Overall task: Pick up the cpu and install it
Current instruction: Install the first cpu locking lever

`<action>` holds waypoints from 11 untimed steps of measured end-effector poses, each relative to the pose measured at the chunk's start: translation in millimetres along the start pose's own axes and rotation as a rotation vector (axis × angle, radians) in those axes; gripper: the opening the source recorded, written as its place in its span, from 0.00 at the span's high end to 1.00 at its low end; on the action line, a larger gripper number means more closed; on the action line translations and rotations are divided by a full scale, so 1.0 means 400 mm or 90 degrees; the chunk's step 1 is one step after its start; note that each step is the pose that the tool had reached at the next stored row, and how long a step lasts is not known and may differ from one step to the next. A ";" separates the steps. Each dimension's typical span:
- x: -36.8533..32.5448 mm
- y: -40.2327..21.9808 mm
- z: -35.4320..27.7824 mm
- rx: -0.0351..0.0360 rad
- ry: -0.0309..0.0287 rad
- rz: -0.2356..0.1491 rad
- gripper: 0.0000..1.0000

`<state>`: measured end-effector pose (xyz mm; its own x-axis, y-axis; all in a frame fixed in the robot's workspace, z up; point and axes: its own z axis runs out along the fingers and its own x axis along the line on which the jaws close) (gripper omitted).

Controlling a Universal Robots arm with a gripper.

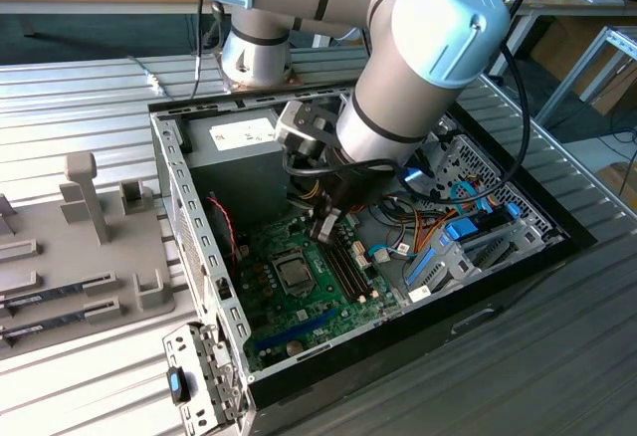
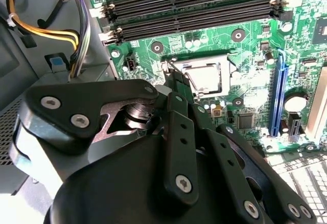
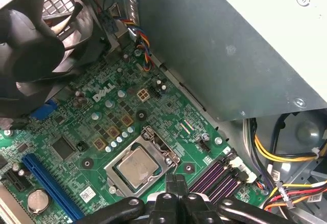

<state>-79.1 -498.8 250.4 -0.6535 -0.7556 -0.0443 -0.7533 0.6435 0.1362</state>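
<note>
The cpu (image 1: 295, 274) lies flat in its socket on the green motherboard (image 1: 318, 307), silver top up, with the hinged metal frame (image 3: 153, 144) around it. It also shows in both wrist views: cpu (image 3: 137, 166), cpu (image 2: 207, 76). My gripper (image 1: 323, 229) hangs inside the open computer case, just above the board, beside the socket on the memory-slot side. Its black fingertips (image 3: 176, 184) are pressed together with nothing between them. The gripper (image 2: 176, 88) does not touch the cpu.
The grey power-supply box (image 1: 234, 147) stands close behind the gripper. A black fan (image 3: 41, 40) sits beside the socket. Memory slots (image 2: 194, 9) and coloured cables (image 1: 448, 227) lie on the other side. A grey fixture tray (image 1: 80, 247) is at the exterior view's left.
</note>
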 end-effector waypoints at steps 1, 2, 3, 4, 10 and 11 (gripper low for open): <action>0.001 -0.001 0.000 0.0005 0.0006 0.000 0.89; 0.002 -0.002 0.001 0.0009 0.0013 0.000 0.89; 0.002 -0.002 0.001 0.0010 0.0015 0.000 0.89; 0.003 -0.003 0.002 0.0011 0.0016 0.000 0.89; 0.009 -0.009 0.007 0.0017 0.0024 0.000 0.89; 0.011 -0.010 0.007 0.0019 0.0026 0.000 0.89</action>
<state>-79.0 -504.4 246.8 -0.6531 -0.7562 -0.0403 -0.7536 0.6437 0.1332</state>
